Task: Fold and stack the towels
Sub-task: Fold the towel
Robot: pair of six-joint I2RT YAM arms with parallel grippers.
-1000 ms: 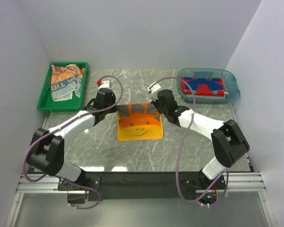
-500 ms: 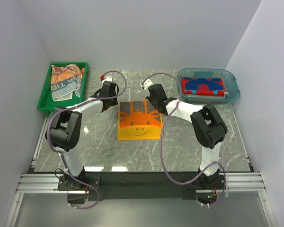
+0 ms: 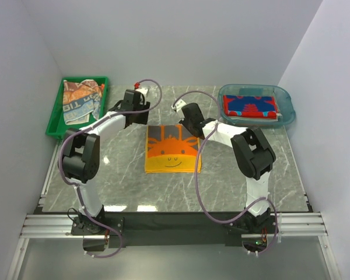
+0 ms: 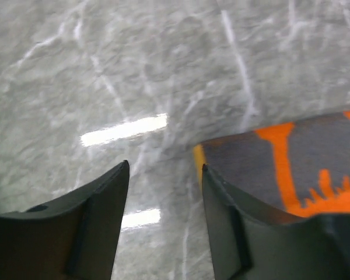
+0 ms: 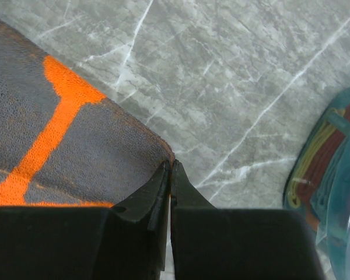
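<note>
gaping left gripper [image 4: 164,165] beside towel [image 4: 291,153] corner

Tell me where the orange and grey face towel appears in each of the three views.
Top external: the orange and grey towel lies flat at the centre of the marble table.
Left wrist: the towel fills the lower right, corner beside the open left claw.
Right wrist: the towel fills the left, corner at the shut right claw.
Shared landmark: the veined marble table.

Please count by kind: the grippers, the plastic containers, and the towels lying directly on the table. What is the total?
Grippers: 2 (left gripper, right gripper)
Plastic containers: 2 (green tray, blue tub)
Towels on the table: 1 (orange-grey towel)
Total: 5
</note>
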